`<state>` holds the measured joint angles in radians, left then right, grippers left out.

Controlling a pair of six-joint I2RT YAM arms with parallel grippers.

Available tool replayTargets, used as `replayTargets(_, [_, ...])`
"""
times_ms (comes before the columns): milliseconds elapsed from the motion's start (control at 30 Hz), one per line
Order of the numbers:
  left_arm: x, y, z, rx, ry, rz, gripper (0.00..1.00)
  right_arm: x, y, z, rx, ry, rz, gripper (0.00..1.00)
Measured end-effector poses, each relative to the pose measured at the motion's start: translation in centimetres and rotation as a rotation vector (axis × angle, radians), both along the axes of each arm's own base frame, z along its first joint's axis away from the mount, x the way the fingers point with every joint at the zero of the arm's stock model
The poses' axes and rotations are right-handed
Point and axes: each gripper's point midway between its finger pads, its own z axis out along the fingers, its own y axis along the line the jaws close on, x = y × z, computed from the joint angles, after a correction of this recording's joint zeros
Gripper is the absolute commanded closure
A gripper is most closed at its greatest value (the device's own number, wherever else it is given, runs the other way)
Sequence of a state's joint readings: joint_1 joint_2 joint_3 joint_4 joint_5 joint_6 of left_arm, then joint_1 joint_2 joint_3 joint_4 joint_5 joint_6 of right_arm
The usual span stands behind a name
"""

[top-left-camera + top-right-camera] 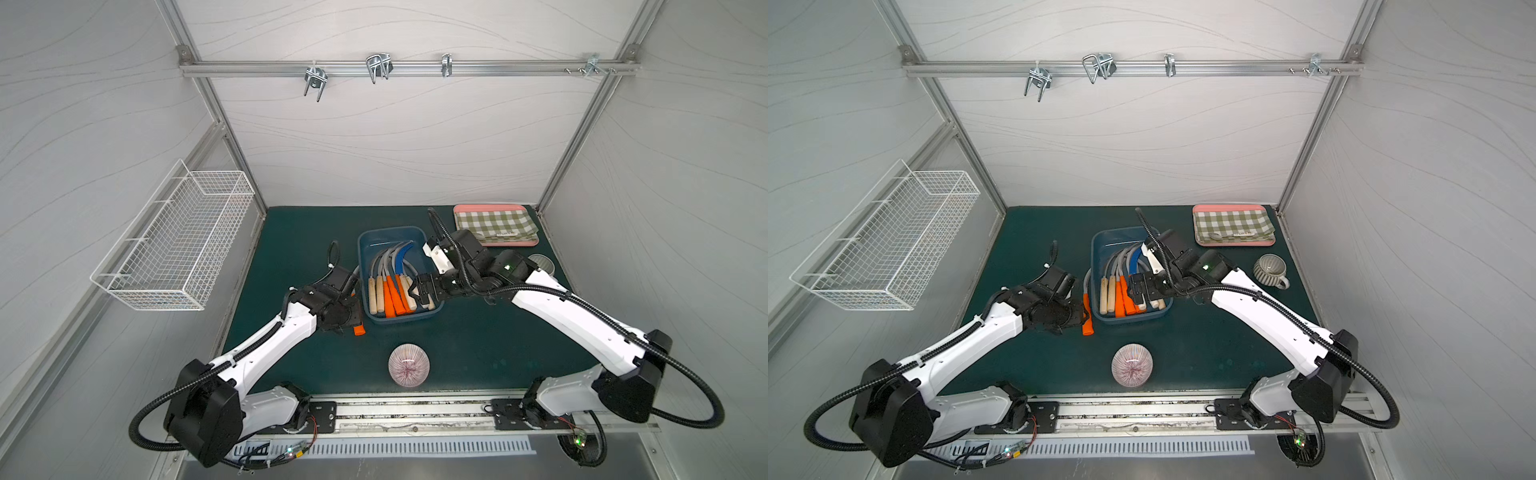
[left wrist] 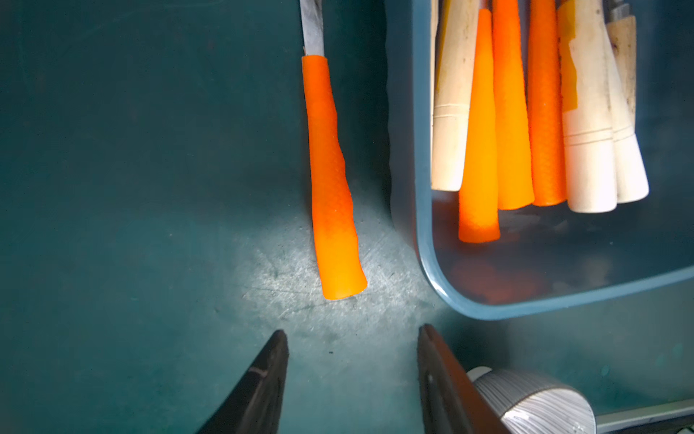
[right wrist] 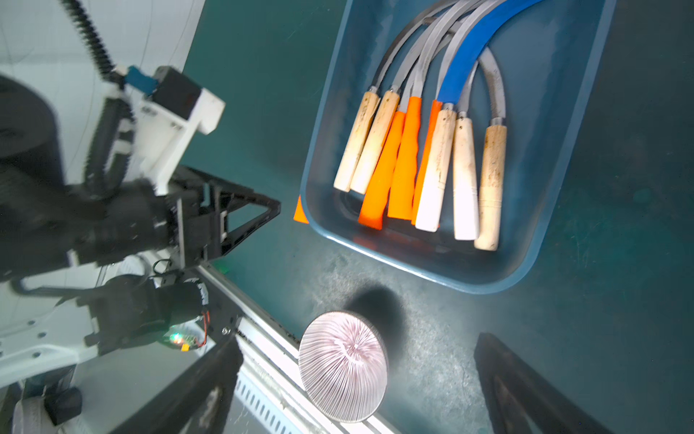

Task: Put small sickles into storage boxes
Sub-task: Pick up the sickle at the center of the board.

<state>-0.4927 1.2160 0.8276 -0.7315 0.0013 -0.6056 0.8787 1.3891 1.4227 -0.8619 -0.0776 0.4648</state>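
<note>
The left arm reached forward and low, its pincer (image 2: pixel 352 330) part-open and empty, just short of a loose sickle (image 2: pixel 330 180). It lay on the surface (image 2: pixel 112 225) alongside the box (image 2: pixel 422 225), handle toward the robot, blade rearward. The right pincer (image 3: pixel 358 340) gaped empty over the box's boxed sickles (image 3: pixel 409 161), which lay likewise.

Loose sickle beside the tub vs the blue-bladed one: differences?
Place: the loose sickle lies on the mat just outside the tub wall; the blue-bladed sickle lies inside the tub, packed among others. Blade: the loose sickle's is grey, the blue-bladed sickle's blue. Handle: the loose sickle's is orange, the blue-bladed sickle's pale wood. Shared: handle ends toward the robot.
</note>
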Motion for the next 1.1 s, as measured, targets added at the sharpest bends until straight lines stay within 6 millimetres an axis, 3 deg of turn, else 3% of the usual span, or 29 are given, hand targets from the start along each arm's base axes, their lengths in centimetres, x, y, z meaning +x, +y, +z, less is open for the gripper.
replayTargets(467, [0.9,-0.2,-3.9,0.036,0.076,0.055,0.57,-1.0,0.5,1.0,0.024,0.024,0.03,0.01])
replayTargets(1100, [1.7,0.5,-7.9,0.123,0.138,0.105,0.58,-1.3,0.2,0.7,0.001,0.021,0.057,0.01])
